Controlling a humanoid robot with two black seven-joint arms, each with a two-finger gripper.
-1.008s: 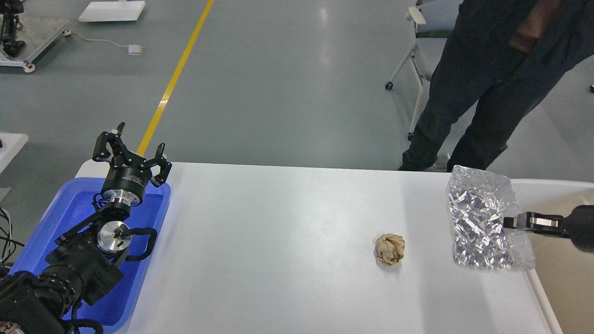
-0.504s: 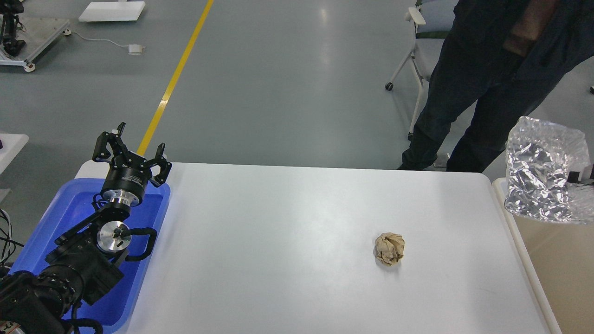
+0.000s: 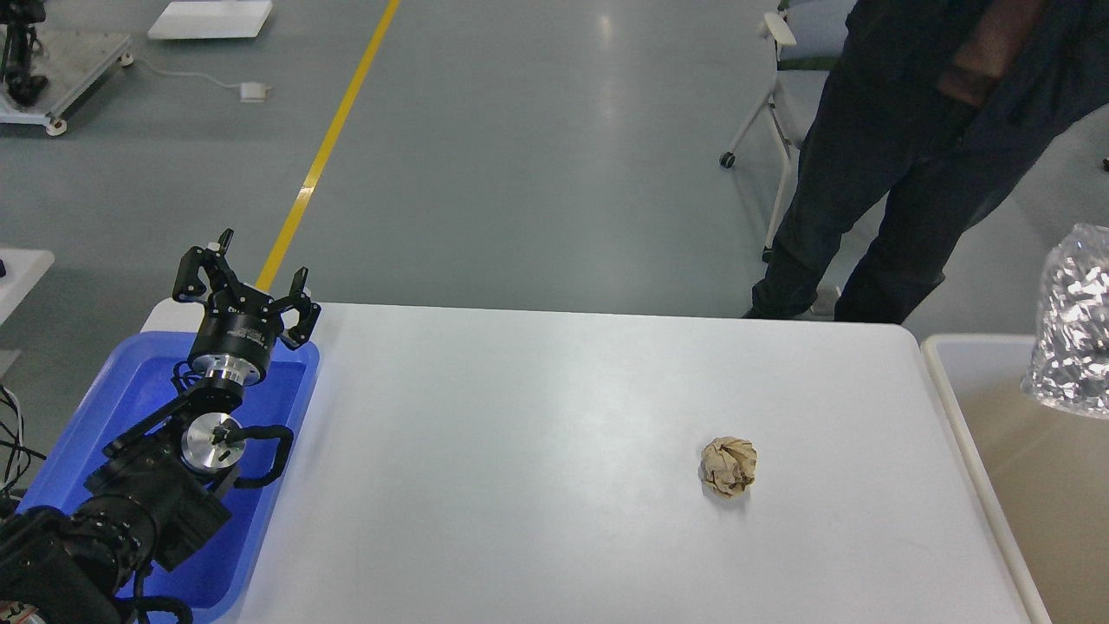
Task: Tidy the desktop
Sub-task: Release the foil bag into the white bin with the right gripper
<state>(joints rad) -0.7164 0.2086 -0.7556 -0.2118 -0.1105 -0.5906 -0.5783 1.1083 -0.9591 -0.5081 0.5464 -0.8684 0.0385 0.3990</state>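
Note:
The white desktop [image 3: 537,433] fills the middle of the head view. A crumpled brown paper ball [image 3: 728,465] lies on its right part. A crumpled silver foil bag [image 3: 1074,321] hangs in the air at the right edge, above the cream bin [image 3: 962,364]. My right gripper is out of view past the right edge. My left gripper [image 3: 243,277] is open and empty, held up over the far end of the blue tray [image 3: 104,407] at the left.
A person in dark clothes [image 3: 901,156] stands behind the table's far right corner, next to a white chair [image 3: 780,78]. A yellow floor line [image 3: 329,139] runs behind the table. A small white table edge [image 3: 22,269] shows at far left.
The foil bag has moved from the desktop's right edge up and to the right, over the cream bin, and my right gripper has left the view. The left arm has not moved.

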